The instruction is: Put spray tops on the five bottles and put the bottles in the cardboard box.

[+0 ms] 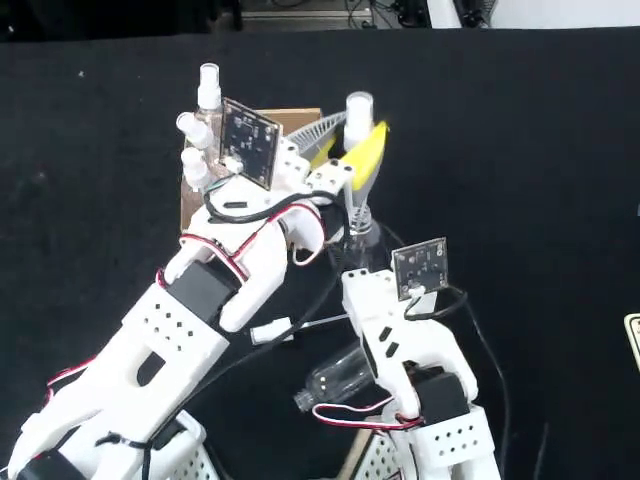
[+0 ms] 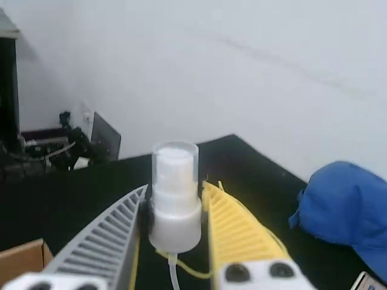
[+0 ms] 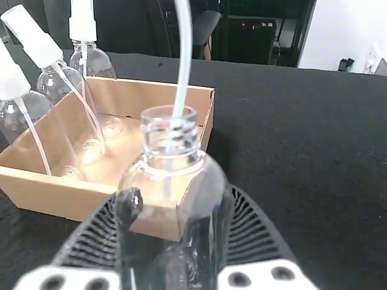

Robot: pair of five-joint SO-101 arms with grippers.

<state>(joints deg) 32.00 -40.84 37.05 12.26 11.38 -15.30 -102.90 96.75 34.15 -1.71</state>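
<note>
White spray top (image 2: 175, 175) pinched between left gripper (image 2: 174, 205) fingers; its tube (image 3: 182, 60) drops into clear open bottle (image 3: 172, 163) clamped upright in right gripper (image 3: 178, 202). Cardboard box (image 3: 60, 193) just beyond.

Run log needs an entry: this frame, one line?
right gripper: shut on bottle | left gripper: shut on spray top | tube: in bottle neck, top unseated | cardboard box: three capped bottles
</note>
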